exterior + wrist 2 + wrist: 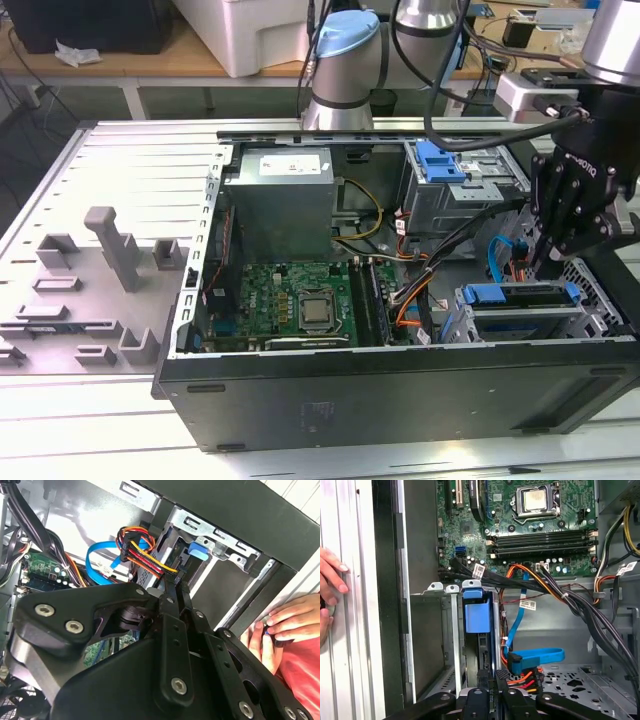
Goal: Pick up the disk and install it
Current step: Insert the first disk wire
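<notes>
The disk in its bay, fingers nearly shut.
It sits in the drive cage, low on the exterior view's right. The gripper hangs just over it, fingers closed on what looks like a black plug. Orange-red cables crowd the tips; a snag could tug a plug loose.

Gripper: my black linkage sat in the foreground, its tip reaching the frame's centre.
Disk: its blue carrier tab showed in the metal drive cage, just beyond my tip.
Wire bundle: orange, red and yellow, ending at a black plug by my tip.
Blue cable: looped beside the bundle.
Hand: a person's, against the case edge at the frame's border, red sleeve adjoining.
</notes>
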`<state>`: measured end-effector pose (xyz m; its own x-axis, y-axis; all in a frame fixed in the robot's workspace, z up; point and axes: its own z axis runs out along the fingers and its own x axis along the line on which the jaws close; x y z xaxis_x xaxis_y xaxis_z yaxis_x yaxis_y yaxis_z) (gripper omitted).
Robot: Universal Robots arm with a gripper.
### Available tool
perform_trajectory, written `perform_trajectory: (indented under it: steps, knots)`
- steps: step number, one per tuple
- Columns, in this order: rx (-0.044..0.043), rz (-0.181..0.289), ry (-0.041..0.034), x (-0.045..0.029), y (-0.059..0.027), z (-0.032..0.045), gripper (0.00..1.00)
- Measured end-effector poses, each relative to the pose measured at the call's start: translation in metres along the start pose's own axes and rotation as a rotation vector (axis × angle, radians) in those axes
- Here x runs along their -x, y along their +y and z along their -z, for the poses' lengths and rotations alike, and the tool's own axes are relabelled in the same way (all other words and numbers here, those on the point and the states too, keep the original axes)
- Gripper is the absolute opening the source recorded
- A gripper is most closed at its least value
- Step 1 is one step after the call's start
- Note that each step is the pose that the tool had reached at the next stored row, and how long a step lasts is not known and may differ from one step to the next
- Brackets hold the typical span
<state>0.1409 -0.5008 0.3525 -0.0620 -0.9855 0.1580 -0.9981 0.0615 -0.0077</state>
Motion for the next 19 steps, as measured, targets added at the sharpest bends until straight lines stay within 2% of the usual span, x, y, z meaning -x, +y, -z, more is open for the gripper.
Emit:
perform_trajectory:
  steps: [13, 19]
  knots:
    - [0.0004, -0.003, 0.0001, -0.0001, -0.0001, -0.0013, 0.17]
    - [-0.0035, 0.018, -0.0004, 0.0, 0.0005, -0.0018, 0.17]
